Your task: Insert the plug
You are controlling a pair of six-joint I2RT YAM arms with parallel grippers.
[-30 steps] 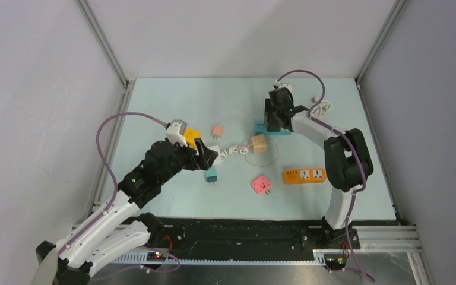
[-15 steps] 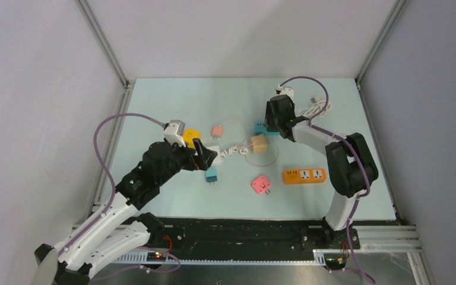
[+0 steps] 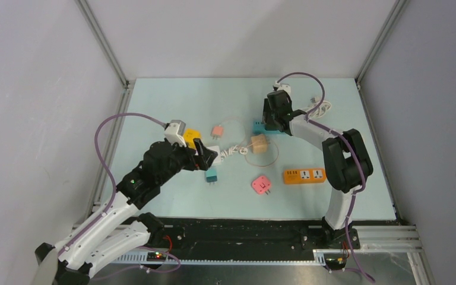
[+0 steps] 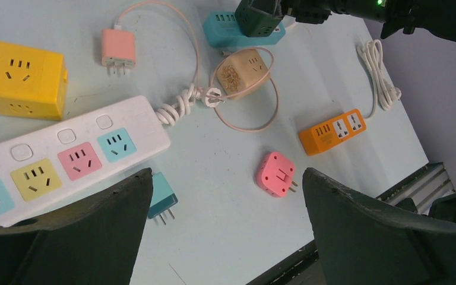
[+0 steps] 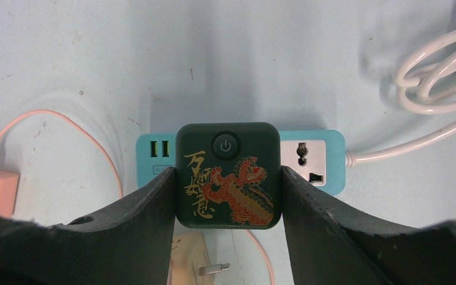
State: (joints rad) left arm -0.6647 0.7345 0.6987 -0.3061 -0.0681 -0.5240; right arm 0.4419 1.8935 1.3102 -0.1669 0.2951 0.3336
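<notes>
A dark green cube plug (image 5: pixel 228 160) with a gold and red dragon print is held from both sides by my right gripper (image 5: pixel 228 199), which is shut on it. The plug hangs over the middle of a teal power strip (image 5: pixel 312 160) and hides the sockets there. Its pins are hidden, so I cannot tell whether it touches the strip. From above, the right gripper (image 3: pixel 271 116) is over the teal strip (image 3: pixel 259 128) at the table's back centre. My left gripper (image 4: pixel 227 178) is wide open and holds nothing. It hovers near a white power strip (image 4: pixel 65 151).
A yellow socket cube (image 4: pixel 24 77), a pink charger (image 4: pixel 117 47) with cable, a tan cube (image 4: pixel 243 71), an orange strip (image 4: pixel 332 130), a pink adapter (image 4: pixel 276 173) and a small teal plug (image 4: pixel 161 196) lie about. A coiled white cable (image 5: pixel 439 71) lies to the teal strip's right.
My right wrist has shifted slightly left over the teal strip, still holding the green plug. The left arm has not moved.
</notes>
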